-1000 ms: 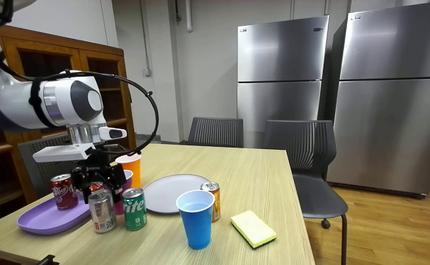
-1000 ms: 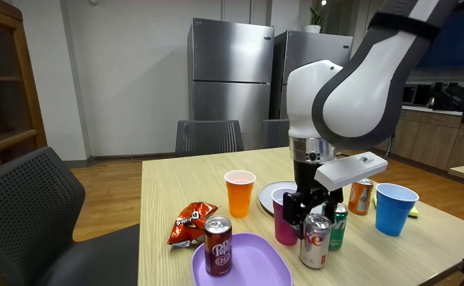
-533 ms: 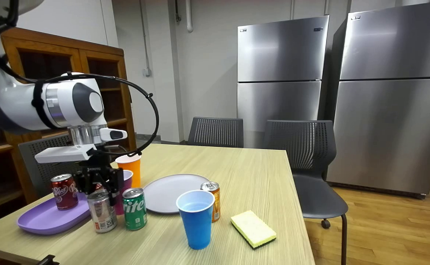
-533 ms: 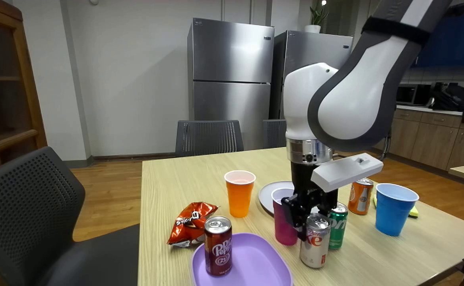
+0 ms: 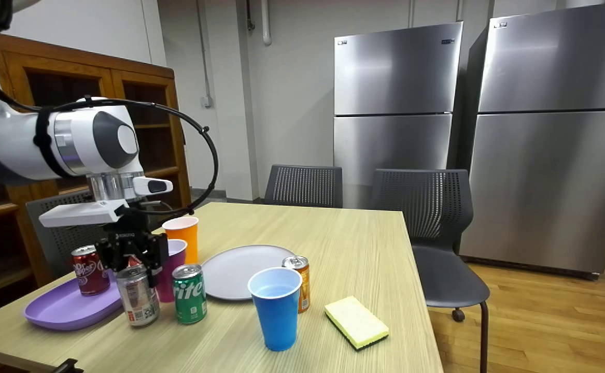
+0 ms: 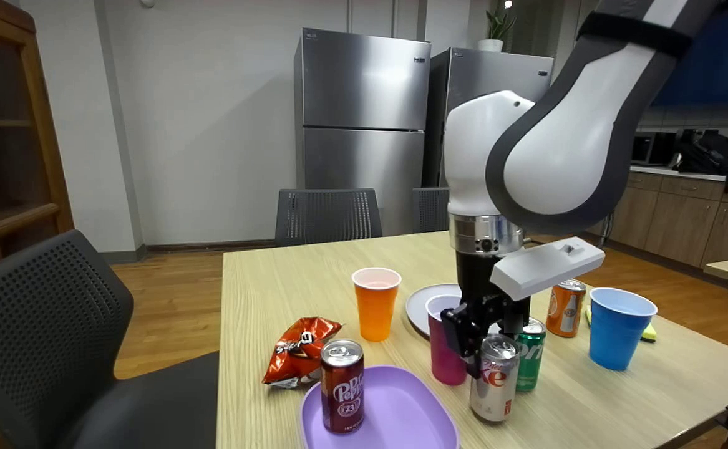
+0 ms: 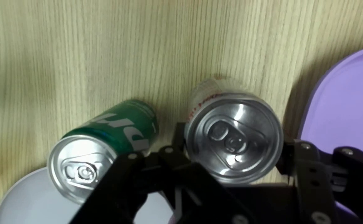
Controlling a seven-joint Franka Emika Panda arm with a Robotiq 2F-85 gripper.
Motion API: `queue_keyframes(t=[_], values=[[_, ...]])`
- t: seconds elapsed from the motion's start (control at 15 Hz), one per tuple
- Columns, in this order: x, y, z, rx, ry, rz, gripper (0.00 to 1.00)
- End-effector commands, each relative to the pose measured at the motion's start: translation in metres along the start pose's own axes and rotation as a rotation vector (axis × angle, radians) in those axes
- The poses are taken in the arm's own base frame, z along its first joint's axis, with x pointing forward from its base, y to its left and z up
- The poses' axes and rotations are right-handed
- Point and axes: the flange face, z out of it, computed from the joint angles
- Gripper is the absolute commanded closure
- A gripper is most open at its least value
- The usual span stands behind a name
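A silver Diet Coke can (image 5: 139, 298) stands near the purple tray, leaning slightly in an exterior view. My gripper (image 6: 495, 343) reaches down over it from above, shut on its upper part. In the wrist view the can's lid (image 7: 234, 140) fills the space between the two black fingers, one at each side. Close by stands a green Sprite can (image 7: 122, 127), just outside one finger. A magenta cup (image 6: 446, 349) is behind the gripper, partly covered by it. The can's base touches the table.
The purple tray (image 6: 401, 411) holds a Dr Pepper can (image 6: 342, 386). Around are a red chip bag (image 6: 301, 349), an orange cup (image 6: 376, 305), a grey plate (image 5: 245, 264), an orange can (image 5: 302, 285), a blue cup (image 5: 276, 311) and a yellow sponge (image 5: 356, 321).
The jaws have come in around the silver can. In an exterior view, gripper and can have since shifted a little toward the purple tray, and the can has tipped slightly.
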Motion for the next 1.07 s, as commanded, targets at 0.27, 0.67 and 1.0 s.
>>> queue_keyframes(t=[0.27, 0.67, 1.0], values=[[-0.018, -0.008, -0.053, -0.007, 0.066, -0.051, 0.61], [-0.016, -0.028, -0.075, 0.004, 0.102, -0.106, 0.61], [-0.013, -0.045, -0.079, 0.022, 0.106, -0.136, 0.61]])
